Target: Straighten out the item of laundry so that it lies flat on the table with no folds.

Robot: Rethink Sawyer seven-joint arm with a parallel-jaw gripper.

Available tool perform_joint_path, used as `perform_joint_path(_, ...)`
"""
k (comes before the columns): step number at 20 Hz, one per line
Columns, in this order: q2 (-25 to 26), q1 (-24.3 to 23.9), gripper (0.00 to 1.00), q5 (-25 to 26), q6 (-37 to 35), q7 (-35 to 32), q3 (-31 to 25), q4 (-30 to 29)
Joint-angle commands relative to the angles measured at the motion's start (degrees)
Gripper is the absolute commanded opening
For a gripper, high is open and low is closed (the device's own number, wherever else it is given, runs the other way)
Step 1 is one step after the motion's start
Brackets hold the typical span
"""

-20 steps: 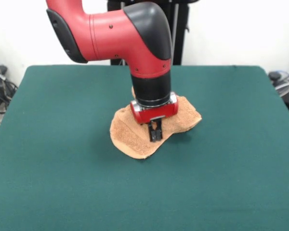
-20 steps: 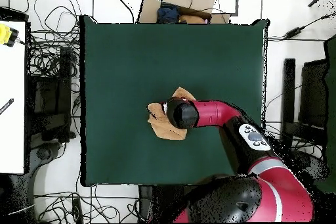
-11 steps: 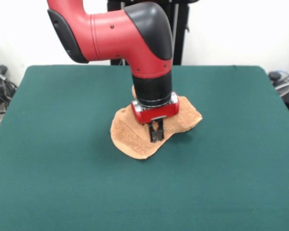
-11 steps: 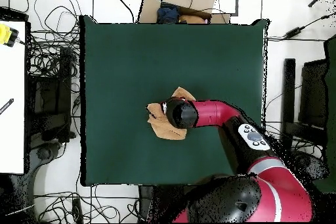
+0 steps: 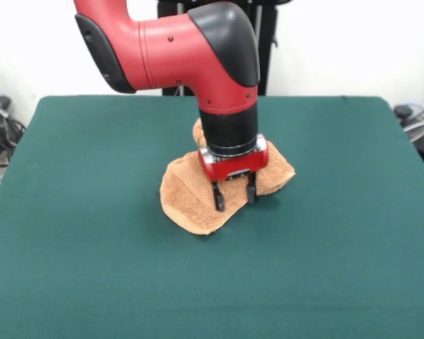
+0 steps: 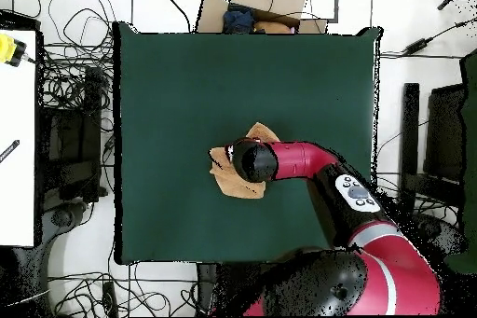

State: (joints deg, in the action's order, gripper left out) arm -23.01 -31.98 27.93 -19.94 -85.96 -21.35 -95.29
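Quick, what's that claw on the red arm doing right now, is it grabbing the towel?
Gripper: open, fingers spread just over the towel, holding nothing.

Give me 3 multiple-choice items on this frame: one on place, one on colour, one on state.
1. Where is the towel on the table?
A. near the middle
B. at a corner
C. hanging over an edge

2. What colour is the table top?
A. white
B. dark green
C. red

3. How do the gripper's fingers stand?
A. shut on the towel
B. apart, at the towel's near edge
C. out of view

Answers:
1. A, the overhead view shows the towel well inside all four table edges.
2. B, the felt-like top is green in both views.
3. B, the front view shows two fingers with a clear gap between them and no cloth pinched there.
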Motion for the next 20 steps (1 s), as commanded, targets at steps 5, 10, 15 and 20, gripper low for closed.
perform_joint_path(5,4.1,0.8,1.00,0.0,-3.1,-1.8,-2.2,-0.5)
perform_joint_path(10,-6.0,-0.4,1.00,-3.2,-8.5,-2.8,-2.7,-7.8)
perform_joint_path(15,-13.9,-0.5,1.00,-6.3,-14.0,-1.8,-3.3,-11.7)
perform_joint_path(20,-10.5,1.1,1.00,-4.5,-13.4,-1.2,-2.2,-9.6)
